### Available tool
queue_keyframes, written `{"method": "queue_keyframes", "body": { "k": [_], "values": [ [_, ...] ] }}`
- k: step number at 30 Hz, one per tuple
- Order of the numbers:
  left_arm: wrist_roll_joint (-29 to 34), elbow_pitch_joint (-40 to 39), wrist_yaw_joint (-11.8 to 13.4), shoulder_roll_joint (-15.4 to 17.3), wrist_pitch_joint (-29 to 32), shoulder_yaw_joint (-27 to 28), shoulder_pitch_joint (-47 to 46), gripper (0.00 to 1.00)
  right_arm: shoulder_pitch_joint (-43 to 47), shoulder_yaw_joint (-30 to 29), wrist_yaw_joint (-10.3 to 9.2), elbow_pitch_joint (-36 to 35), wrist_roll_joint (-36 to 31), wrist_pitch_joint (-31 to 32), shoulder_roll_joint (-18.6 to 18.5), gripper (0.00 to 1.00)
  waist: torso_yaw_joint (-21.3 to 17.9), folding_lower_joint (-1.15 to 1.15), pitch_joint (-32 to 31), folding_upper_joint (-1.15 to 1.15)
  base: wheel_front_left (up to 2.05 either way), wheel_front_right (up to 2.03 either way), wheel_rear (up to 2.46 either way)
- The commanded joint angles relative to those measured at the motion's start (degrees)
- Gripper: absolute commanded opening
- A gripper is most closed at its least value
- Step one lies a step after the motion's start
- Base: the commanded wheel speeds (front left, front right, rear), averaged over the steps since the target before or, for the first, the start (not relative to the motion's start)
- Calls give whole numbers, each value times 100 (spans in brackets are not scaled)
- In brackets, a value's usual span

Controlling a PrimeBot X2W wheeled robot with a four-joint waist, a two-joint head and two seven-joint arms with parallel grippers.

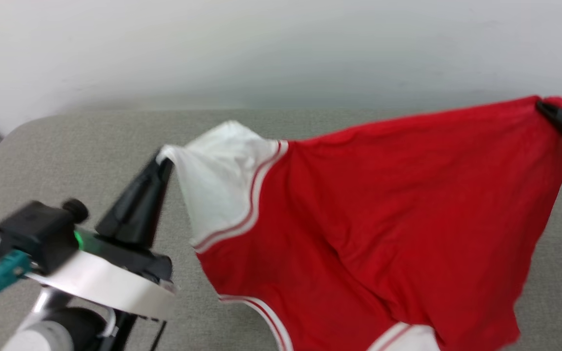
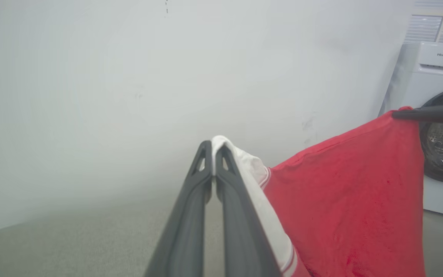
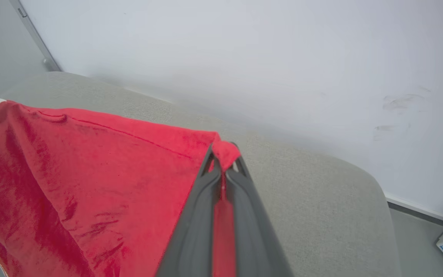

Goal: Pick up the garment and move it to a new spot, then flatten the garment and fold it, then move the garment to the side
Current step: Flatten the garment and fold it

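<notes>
**Garment held aloft between two claws.** The left gripper (image 1: 164, 163) is clenched on the tip of a white sleeve (image 1: 217, 190), its two dark fingers pressed together with the cloth pinched between them. The right gripper (image 1: 542, 106) is likewise clenched on a red corner of the garment (image 1: 383, 204), and a small tuft of cloth shows above its fingertips in the right wrist view. The garment hangs as a slack sheet between the two grips, plain red side toward the head camera. Its upper edge is drawn into a shallow line and its lower part sags in loose folds toward the near edge of the grey tabletop (image 1: 66, 156); whether the lowest part touches the tabletop cannot be told. It spans the middle and right side of the tabletop, whose far edge meets a pale wall (image 1: 281, 48). A white washing machine (image 2: 437, 69) stands beyond the right grip in the left wrist view. Judged step: the carry to a new spot or the start of flattening, with the cloth lifted and spread but not yet laid down. The next move calls for both arms to lower together with the upper edge taut, so that the hanging part lands first and the rest drapes flat. The unlike grips, a sleeve on one side and a body corner on the other, may leave it skewed.
</notes>
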Motion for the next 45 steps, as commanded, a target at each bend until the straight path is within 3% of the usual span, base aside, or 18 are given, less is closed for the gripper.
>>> {"method": "queue_keyframes", "body": {
  "k": [1, 16, 23, 27, 36, 45],
  "values": [
    [-47, -151, 12, 51, 22, 155, -241, 0, -143, -74, -2, -217, 44, -68, 33, 0, -133, 0, -82, 0, 0, 0, 0],
    [-311, -636, -113, 594, 289, 1180, -2234, 0, -898, -393, -2, -1152, 36, -285, 292, 0, -489, 0, 210, 0, 0, 0, 0],
    [-483, -384, -242, 838, 488, 1457, -3608, 0, -1506, -461, -2, -1224, -45, -435, 285, 0, -565, 0, 744, 0, 0, 0, 0],
    [-574, -80, -441, 981, 546, 1463, -4512, 0, -1979, -452, -2, -1189, -177, -541, 258, 0, -580, 0, 1190, 0, 0, 0, 0],
    [-556, 1268, -956, 953, 512, 1027, -6703, 0, -3370, -195, -2, -638, -573, -800, 231, 0, -575, 0, 2321, 0, 0, 0, 0],
    [-214, 3439, -1380, 548, -25, 496, -8776, 0, -5007, 194, -2, 703, -1115, -1554, 309, 0, -493, 0, 3269, 0, 0, 0, 0]
  ]
}}
